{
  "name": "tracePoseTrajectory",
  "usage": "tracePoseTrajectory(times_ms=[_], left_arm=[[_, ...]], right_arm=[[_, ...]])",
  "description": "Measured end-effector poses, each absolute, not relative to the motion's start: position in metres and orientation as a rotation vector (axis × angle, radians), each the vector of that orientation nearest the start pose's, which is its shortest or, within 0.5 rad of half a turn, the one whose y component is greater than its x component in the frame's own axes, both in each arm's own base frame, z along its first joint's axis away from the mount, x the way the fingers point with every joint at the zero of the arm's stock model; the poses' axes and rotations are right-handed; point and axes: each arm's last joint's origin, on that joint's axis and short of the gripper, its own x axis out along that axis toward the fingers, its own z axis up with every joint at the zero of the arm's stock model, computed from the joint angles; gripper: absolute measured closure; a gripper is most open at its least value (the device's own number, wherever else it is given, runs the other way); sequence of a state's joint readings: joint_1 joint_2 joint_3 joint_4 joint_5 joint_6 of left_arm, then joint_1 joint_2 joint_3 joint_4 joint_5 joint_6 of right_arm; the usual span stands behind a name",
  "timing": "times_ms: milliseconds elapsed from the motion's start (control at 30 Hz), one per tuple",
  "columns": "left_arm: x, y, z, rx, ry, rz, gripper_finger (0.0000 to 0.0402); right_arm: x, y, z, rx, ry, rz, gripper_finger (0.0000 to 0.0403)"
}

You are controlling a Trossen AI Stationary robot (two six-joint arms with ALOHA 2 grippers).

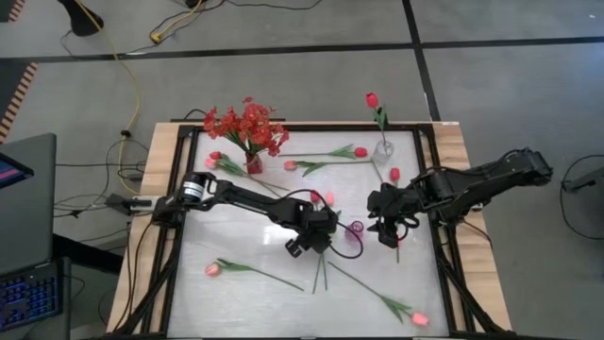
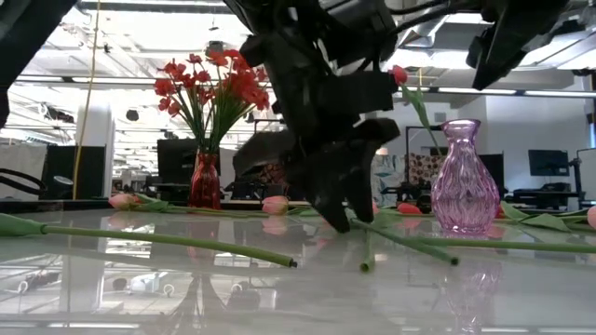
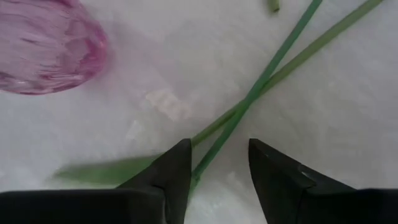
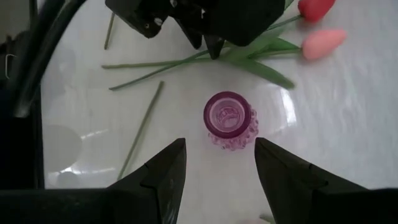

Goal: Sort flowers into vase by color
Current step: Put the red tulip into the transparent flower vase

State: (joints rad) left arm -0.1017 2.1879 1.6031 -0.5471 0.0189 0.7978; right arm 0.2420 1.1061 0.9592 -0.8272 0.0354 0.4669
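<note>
Here the left gripper point(image 3: 219, 168) stands low over the tabletop point(image 1: 245, 236), jaws spread astride two crossed green stems point(image 3: 249, 102) whose long axes run at a slant from the gap. The purple vase point(image 1: 354, 229) stands upright just beside it. Across the vase, the right gripper point(image 4: 217, 165) hovers above its mouth, jaws parted and empty. Other tulips point(image 1: 326, 197) lie scattered well inside the edges.

The floor point(image 1: 283, 66) is grey, crossed by dark seams. A yellow cable point(image 1: 121, 66) and black cables trail over it. A laptop point(image 1: 24, 236) sits at the left edge of the high view. Behind the table, the low view shows an open white ceiling point(image 2: 121, 46) with strip lights, a white pillar point(image 2: 93, 154), and dark monitors point(image 2: 548, 163) on desks
</note>
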Motion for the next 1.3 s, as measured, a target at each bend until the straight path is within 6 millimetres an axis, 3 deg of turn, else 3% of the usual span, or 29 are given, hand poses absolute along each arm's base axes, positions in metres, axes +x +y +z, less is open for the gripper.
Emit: tracePoseTrajectory(times_ms=[267, 567, 767, 900, 1100, 1300], left_arm=[[0.448, -0.046, 0.145, 0.797, 1.047, -0.557, 0.0288], [0.447, -0.044, 0.144, 0.847, 1.068, -0.531, 0.0390], [0.444, -0.052, 0.147, 0.897, 1.113, -0.490, 0.0400], [0.438, -0.062, 0.166, 0.908, 1.134, -0.468, 0.0401], [0.421, -0.071, 0.212, 0.887, 1.089, -0.426, 0.0401], [0.400, -0.076, 0.249, 1.023, 1.118, -0.240, 0.0401]], right_arm=[[0.202, 0.047, 0.283, 0.263, 0.973, -0.076, 0.0186], [0.202, 0.047, 0.283, 0.245, 0.972, -0.068, 0.0186], [0.202, 0.047, 0.283, 0.244, 0.971, -0.068, 0.0186], [0.202, 0.047, 0.283, 0.245, 0.967, -0.067, 0.0186], [0.206, 0.044, 0.286, 0.264, 0.921, -0.073, 0.0186], [0.223, 0.041, 0.300, 0.338, 0.707, -0.036, 0.0186]])
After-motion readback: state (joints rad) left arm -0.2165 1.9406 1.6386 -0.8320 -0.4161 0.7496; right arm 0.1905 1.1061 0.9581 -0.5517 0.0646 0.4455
